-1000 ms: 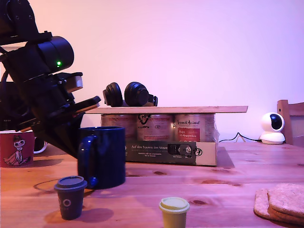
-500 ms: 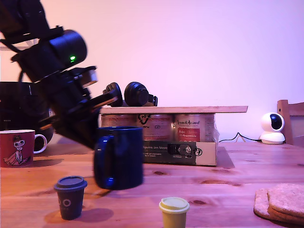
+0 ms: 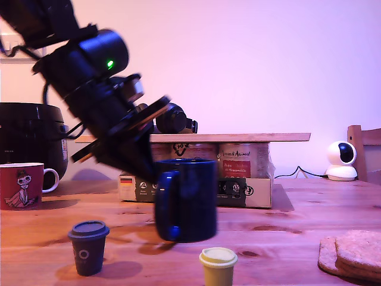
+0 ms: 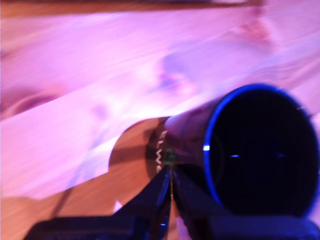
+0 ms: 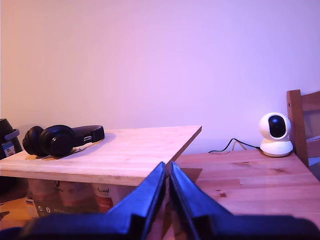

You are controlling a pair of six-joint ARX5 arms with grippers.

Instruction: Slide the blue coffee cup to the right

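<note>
From my seat, the blue coffee cup (image 3: 186,199) looks like glossy glazed ceramic, catching small highlights. The table (image 3: 286,223) is smooth knotted wood with a soft sheen. The board (image 5: 115,152) is pale matt wood. The headphones (image 5: 60,140) look like black plastic, and the small camera (image 3: 341,159) like glossy white plastic.

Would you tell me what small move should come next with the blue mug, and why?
Probably keep easing my first gripper, fingers together against the blue coffee cup, toward the exterior view's right. The cup sits mid-table, with bare wood between it and the slices of bread. Staying level seems wise, as the small yellow cup stands just in front.
</note>
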